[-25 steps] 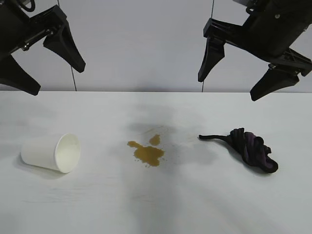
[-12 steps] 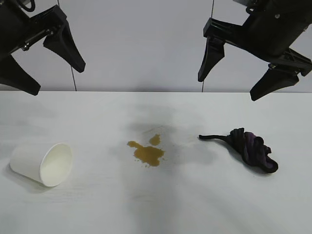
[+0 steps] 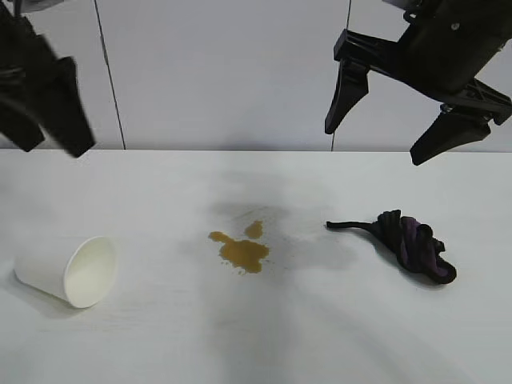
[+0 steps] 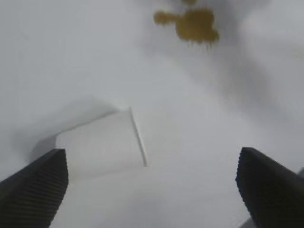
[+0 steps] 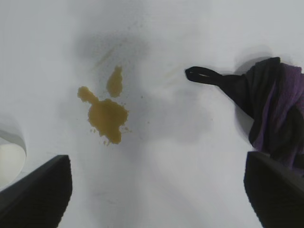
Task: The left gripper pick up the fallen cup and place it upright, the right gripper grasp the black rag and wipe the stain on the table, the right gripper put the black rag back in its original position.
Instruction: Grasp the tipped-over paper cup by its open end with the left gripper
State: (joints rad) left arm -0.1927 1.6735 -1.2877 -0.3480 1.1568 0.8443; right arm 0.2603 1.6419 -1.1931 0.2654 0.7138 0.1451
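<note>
Lying on its side on the white table point(image 3: 160, 336) is the cup point(image 3: 64, 272), a plain paper cup with a tapered body and a thin rolled rim. It is resting near the left edge of the exterior view, and its round open mouth is facing toward the camera and a little to the right. Its surface is looking smooth and matte, almost the same white as the tabletop, which is showing a faint grain.

High above it, the left gripper point(image 3: 44, 120) is hanging in the air, black and blurred, touching nothing. In the left wrist view its two dark ribbed fingers point(image 4: 33, 190) are standing wide apart with nothing between them, and the cup point(image 4: 102, 145) is lying on the table below, nearer to one finger than to the other.

Near the middle of the table the stain point(image 3: 240, 252) is sitting: a yellowish-brown liquid blotch with an irregular edge, and a smaller blob is adjoining it on the far side. A faint grey smear is surrounding it.

To the right of the stain, and apart from it, the black rag point(image 3: 412, 246) is lying bunched in soft folds, with purple showing in the creases and a thin black tail stretching toward the stain.

The right gripper point(image 3: 380, 140) is hovering above the rag, its two long pointed fingers spread wide and holding nothing.
</note>
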